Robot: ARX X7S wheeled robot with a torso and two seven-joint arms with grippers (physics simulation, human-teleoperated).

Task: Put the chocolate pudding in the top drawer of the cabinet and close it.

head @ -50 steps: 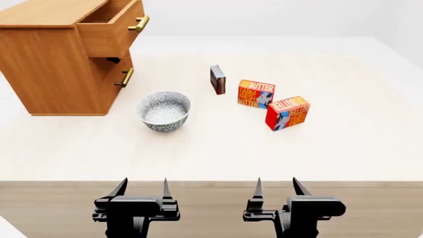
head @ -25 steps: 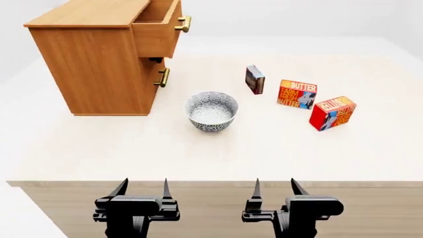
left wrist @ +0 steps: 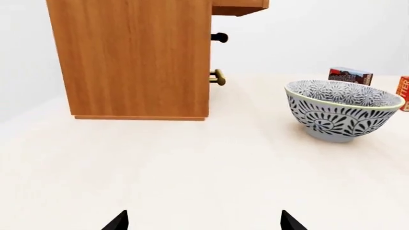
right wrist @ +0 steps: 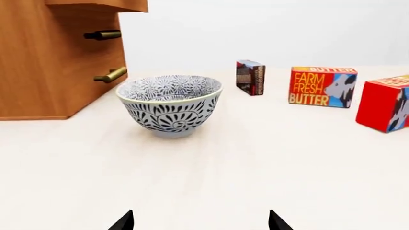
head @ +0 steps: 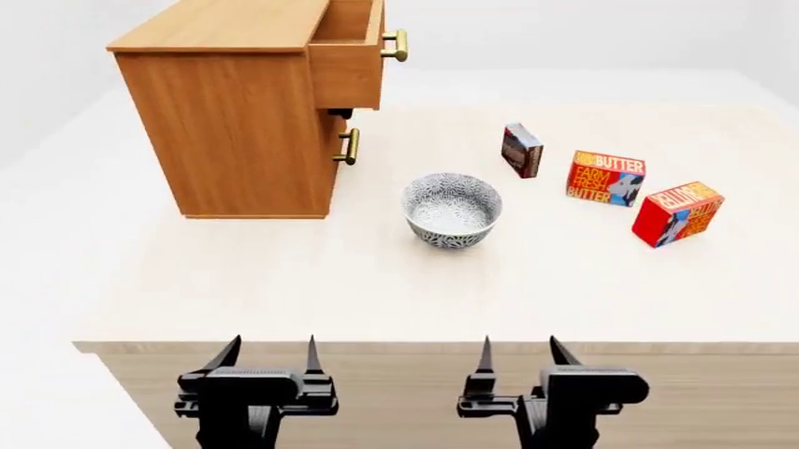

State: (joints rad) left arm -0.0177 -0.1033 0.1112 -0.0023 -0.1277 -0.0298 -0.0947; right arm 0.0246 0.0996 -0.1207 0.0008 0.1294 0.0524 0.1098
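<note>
The chocolate pudding [head: 521, 151] is a thin dark brown box standing upright on the table, right of the cabinet [head: 238, 122]; the right wrist view shows the pudding [right wrist: 250, 77] beyond the bowl. The top drawer [head: 350, 51] is pulled out, its brass handle [head: 396, 45] facing right. My left gripper [head: 269, 352] and right gripper [head: 518, 352] hang open at the table's near edge, far from the pudding, nothing between their fingers. In the left wrist view the left gripper [left wrist: 203, 221] shows only its two tips, and so does the right gripper [right wrist: 199, 220] in its own view.
A blue-patterned bowl [head: 452, 210] sits between my grippers and the pudding. Two red butter boxes [head: 605, 178] [head: 675, 213] stand to the right of the pudding. A lower drawer handle [head: 352, 146] sticks out of the cabinet front.
The whole scene has slid to the right in the head view, so the cabinet, bowl and boxes sit further right. Both grippers keep the same place and stay open.
</note>
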